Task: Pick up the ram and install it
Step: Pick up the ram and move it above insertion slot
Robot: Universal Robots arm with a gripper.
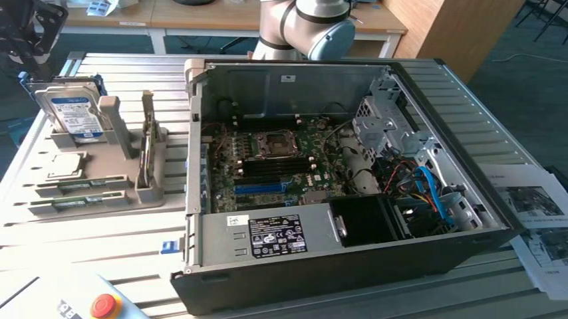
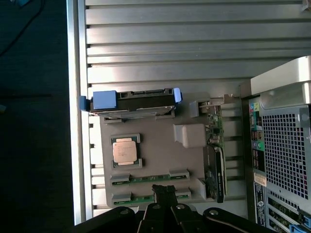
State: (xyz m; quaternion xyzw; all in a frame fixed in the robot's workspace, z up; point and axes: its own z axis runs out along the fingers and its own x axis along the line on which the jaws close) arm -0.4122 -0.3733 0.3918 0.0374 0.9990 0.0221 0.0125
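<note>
Ram point(image 2: 140, 198) lies flat in the outermost slot of the grey holder point(image 2: 155, 150), along its edge; second ram stick point(image 2: 149, 177) lies parallel just beside it, toward the processor point(image 2: 124, 150). Room above both is unobstructed. Gripper point(image 2: 165, 190) clenched, empty, tips over the ram's middle; contact cannot be told. Holder also carries an upright hard drive point(image 2: 131, 99) and stands just beside the open computer case point(image 1: 310, 272) on the slatted table point(image 2: 194, 39)

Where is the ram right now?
The ram lies in the gray holder at the exterior view's left, beside the CPU, left of the open computer case.
</note>
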